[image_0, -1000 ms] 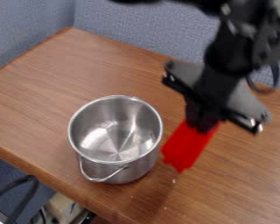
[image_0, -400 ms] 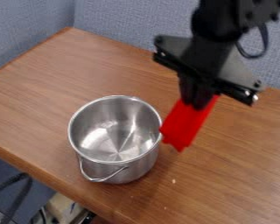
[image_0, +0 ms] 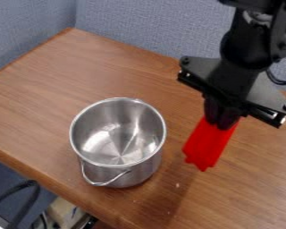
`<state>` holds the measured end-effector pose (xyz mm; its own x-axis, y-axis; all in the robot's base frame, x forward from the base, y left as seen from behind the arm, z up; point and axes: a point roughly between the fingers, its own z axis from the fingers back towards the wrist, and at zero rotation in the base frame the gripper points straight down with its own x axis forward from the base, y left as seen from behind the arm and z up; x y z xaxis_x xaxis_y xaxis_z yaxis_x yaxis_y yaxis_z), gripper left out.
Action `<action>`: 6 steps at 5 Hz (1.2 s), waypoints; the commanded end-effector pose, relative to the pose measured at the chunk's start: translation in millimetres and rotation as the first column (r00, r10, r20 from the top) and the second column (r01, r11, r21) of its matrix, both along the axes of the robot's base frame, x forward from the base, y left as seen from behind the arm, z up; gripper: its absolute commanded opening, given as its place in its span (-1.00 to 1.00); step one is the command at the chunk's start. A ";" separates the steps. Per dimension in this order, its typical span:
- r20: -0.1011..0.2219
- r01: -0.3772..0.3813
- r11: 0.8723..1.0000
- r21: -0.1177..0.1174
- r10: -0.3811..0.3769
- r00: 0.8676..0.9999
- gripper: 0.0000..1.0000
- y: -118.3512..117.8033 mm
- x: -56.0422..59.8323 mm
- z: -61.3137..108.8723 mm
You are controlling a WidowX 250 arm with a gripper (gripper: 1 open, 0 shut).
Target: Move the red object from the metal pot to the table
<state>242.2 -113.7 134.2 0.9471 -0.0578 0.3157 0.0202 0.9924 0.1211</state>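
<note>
Black gripper (image_0: 222, 128) points steeply down, fingers clamped on the top end of the red block (image_0: 210, 143); block hangs nearly upright, slightly tilted, right of the steel pot (image_0: 118, 140), outside its rim; whether its lower end touches the wooden tabletop (image_0: 62, 76) cannot be told; pot upright, wire bail handle (image_0: 106, 178) lying at its near side.

Black arm (image_0: 256, 45), wide flat black crossbar above tool (image_0: 220, 125).
</note>
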 end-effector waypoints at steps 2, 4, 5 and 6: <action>0.100 -0.045 0.997 -0.059 0.051 0.994 -1.00 17.7 -3.2 30.9; 0.067 -0.059 0.995 -0.082 0.064 0.996 -1.00 9.1 -1.1 13.7; 0.079 -0.052 0.997 -0.063 0.057 0.995 -1.00 4.0 0.8 -4.9; 0.083 -0.040 0.998 -0.045 0.043 0.996 -1.00 -1.1 1.9 -30.2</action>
